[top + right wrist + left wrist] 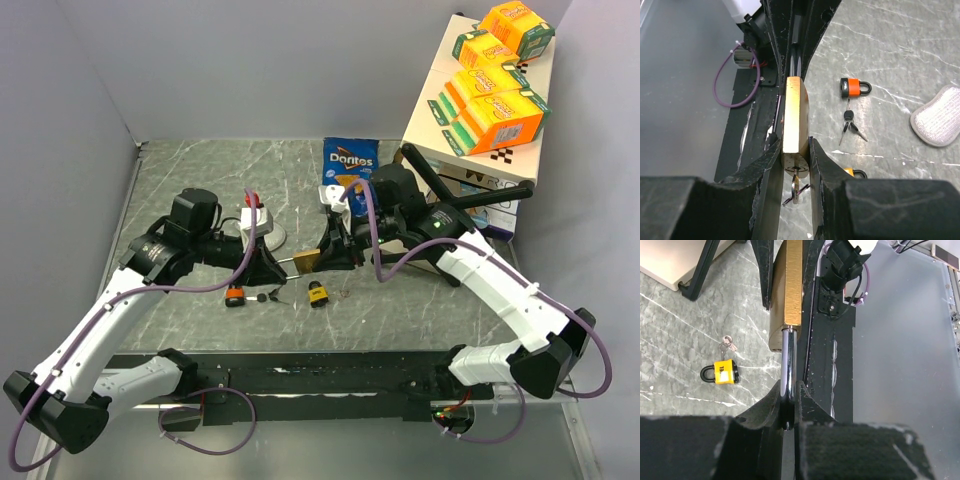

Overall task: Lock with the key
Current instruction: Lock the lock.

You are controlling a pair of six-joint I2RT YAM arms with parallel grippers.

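A brass padlock [307,262] hangs in the air between my two grippers at the table's middle. My left gripper [272,268] is shut on its steel shackle [788,360]; the brass body [792,285] points away from my left gripper [789,400] in the left wrist view. My right gripper [330,255] is shut on the padlock's body [796,115], fingers on both flat sides, as the right wrist view shows [796,150]. A key [796,185] with a ring sits in the keyhole at the body's bottom end.
An orange padlock [236,297] and a bunch of black keys [265,296] lie below the left gripper. A yellow padlock [319,293] with small keys [728,343] lies nearby. A grey pad [937,115], a Doritos bag [349,165] and stacked boxes [495,80] stand behind.
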